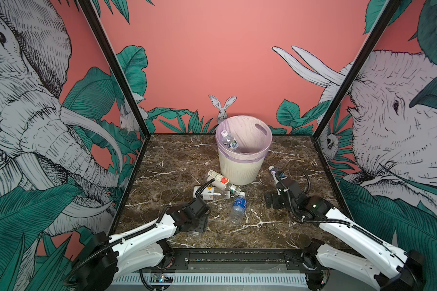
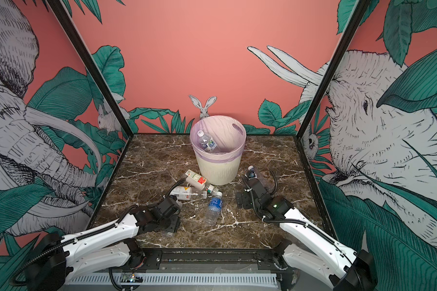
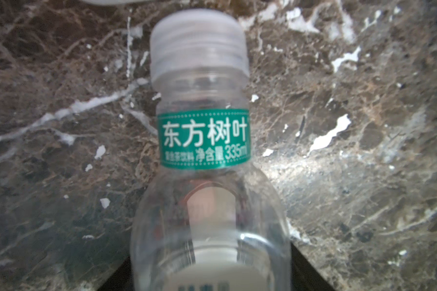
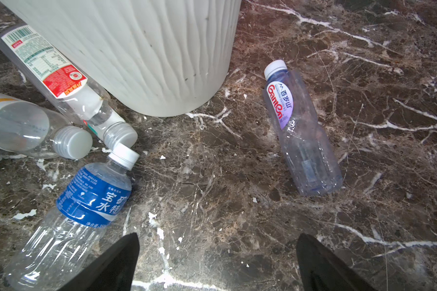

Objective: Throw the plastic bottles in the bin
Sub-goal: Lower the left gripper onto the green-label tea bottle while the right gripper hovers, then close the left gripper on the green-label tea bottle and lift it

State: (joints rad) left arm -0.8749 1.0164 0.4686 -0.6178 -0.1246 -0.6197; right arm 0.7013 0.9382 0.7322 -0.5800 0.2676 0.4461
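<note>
Covering most of the left fingers [image 3: 310, 274], the green-labelled bottle [image 3: 205, 141] runs off-frame.

Bin [image 1: 240, 167] upright, bottle [image 1: 229, 141] inside; blue-label bottle [image 1: 238, 206] lying near.

Green-banded bottle [image 3: 203, 176] blurry, base out-of-frame.

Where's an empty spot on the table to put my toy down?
Bare patches of the brown marble table: far-left, beside the cream ribbed plastic bin; and between the blue-labelled clear bottle and purple-labelled clear bottle. Crowded: two white-labelled bottles bunched at the bin's front-left.
</note>
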